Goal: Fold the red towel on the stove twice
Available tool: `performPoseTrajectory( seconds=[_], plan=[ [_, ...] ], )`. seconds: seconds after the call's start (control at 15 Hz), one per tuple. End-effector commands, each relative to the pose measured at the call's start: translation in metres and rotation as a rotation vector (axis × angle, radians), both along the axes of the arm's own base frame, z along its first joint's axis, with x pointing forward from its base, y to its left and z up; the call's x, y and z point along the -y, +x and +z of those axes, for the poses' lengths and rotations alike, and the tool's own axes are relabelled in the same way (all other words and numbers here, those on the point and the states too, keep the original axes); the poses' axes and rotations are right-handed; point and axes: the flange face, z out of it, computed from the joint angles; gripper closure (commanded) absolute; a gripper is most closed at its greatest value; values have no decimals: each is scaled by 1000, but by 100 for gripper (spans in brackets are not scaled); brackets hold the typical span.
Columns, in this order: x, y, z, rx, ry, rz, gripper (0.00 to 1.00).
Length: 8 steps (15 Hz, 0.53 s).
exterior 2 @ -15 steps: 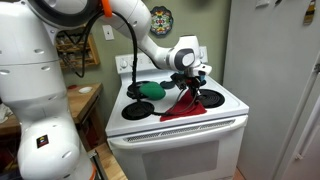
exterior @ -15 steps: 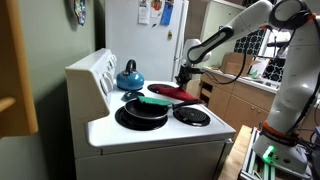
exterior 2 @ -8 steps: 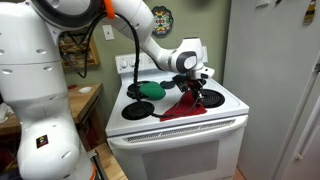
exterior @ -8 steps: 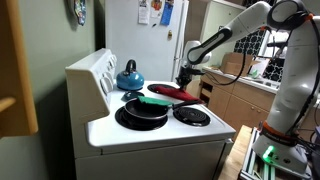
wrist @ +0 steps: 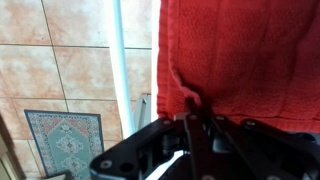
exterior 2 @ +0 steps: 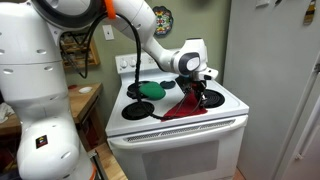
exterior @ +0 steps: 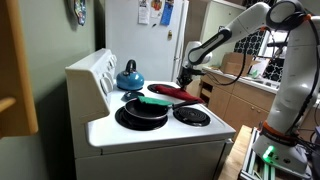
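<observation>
Gripper [wrist: 190, 128]: clenched on one edge of the red towel [wrist: 245, 50]. In the wrist view both fingers are pressed together, with a pinch of cloth bunched between them.
Red towel: held up by that edge above the stove [exterior 2: 180, 135]. In an exterior view it slopes down from the fingers, and its lower part rests on the cooktop near the front edge. It is not folded flat, and the cloth is partly raised.
Arm: the white links reach in over the cooktop, with the wrist above the towel's side of the stove.
Stove: white range with black round burners. One bare burner [exterior: 191, 116] lies just beside the towel.
Pan [exterior: 140, 112]: black, on a burner next to the towel and apart from it.
Green object: a broad, rounded piece, it lies across the pan's rim, pointing toward the towel. It does not touch the towel.
Kettle [exterior: 129, 77]: blue, upright, behind the pan and close to the control panel [exterior: 92, 75].
Refrigerator [exterior: 140, 35]: white, with papers on its door, beyond the stove.
Floor [wrist: 80, 60]: tan tiles and a patterned rug [wrist: 65, 145], seen past the stove's white edge in the wrist view.
</observation>
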Motion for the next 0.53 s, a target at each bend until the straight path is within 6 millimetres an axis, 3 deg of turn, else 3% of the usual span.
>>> performPoseTrajectory(
  seconds=[0.0,0.47],
  plan=[
    [7,1,-5,13,-1,-9,67],
    [7,0,-3,29,-1,-12,17]
  ],
)
